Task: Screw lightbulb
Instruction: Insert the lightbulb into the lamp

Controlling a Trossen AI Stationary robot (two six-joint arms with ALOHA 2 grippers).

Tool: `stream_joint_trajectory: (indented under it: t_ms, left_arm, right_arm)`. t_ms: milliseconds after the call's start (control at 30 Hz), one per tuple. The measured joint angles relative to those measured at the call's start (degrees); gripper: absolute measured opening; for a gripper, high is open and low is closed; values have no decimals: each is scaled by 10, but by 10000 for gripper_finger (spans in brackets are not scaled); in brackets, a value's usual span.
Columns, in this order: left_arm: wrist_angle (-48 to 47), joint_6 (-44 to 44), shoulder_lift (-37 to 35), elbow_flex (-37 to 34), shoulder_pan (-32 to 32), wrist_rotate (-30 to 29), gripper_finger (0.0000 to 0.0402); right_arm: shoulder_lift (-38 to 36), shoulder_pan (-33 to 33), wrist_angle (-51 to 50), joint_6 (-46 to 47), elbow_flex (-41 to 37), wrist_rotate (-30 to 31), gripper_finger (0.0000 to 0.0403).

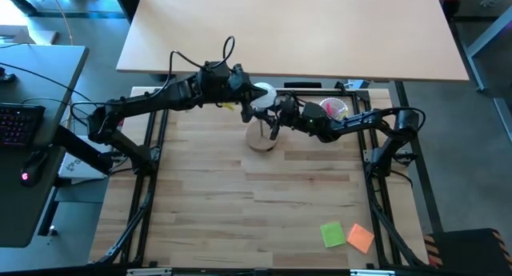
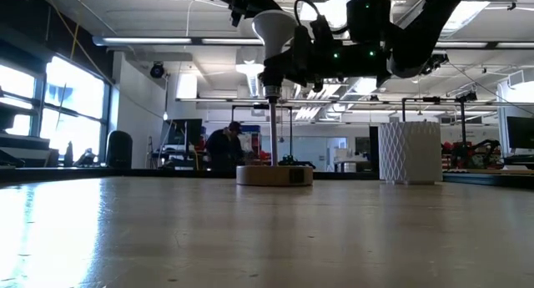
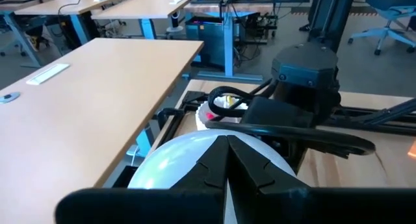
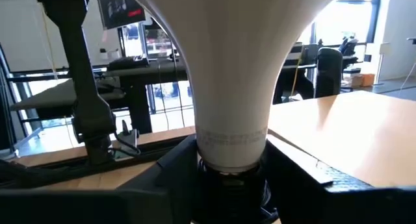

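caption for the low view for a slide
The right gripper holds the lightbulb above the lamp base on its stem.

Left arm: stretched across from own side toward the table's far middle.
Left gripper point(image 1: 250, 98): fingers point(image 3: 221, 169) closed together, pressed on the lightbulb point(image 1: 263, 93) globe.
Right arm: reaching in from the opposite side, forearm level.
Right gripper point(image 1: 274, 118): just below the left gripper, jaws set either side of the lightbulb neck.
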Motion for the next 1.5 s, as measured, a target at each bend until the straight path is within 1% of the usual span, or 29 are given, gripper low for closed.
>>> stream_joint_trajectory:
  t_ms: [133,233,433,600,700,800,967,1067,1167,1300,1400,1500]
  left_arm:
    - [0,-2,0,0,-1,-3,0]
    - [4,-3,0,0,-1,-4,0]
    - [4,-5,-8,-1,-3,-5,0]
    - [-9,-9,-19,-3,-10,-9,0]
    - [-14,-9,-21,-3,-13,-10,0]
    - [-17,-9,-21,-3,-13,-10,0]
    - [-16,-9,-22,-3,-13,-10,0]
    - [-17,-9,-22,-3,-13,-9,0]
    - [-16,-9,-22,-3,-13,-9,0]
    - [-16,-9,-22,-3,-13,-9,0]
    - [-16,-9,-22,-3,-13,-9,0]
    - [-16,-10,-22,-3,-15,-9,0]
  right_arm:
    - [0,0,-2,0,1,0,143]
    - [0,0,-3,0,1,0,143]
    - [-2,-1,-4,0,1,-3,166]
    - [-12,-5,-14,3,2,-37,179]
    - [-23,-5,-44,0,11,-49,185]
    - [-29,-5,-79,-17,29,-61,202]
    - [-30,-5,-136,-26,61,-80,245]
    - [-34,-5,-154,-31,78,-82,258]
    - [-44,-5,-182,-43,90,-72,260]
    - [-65,-5,-220,-58,93,-39,252]
    - [-80,1,-228,-69,93,-13,238]
    - [-83,4,-228,-75,93,-6,214]
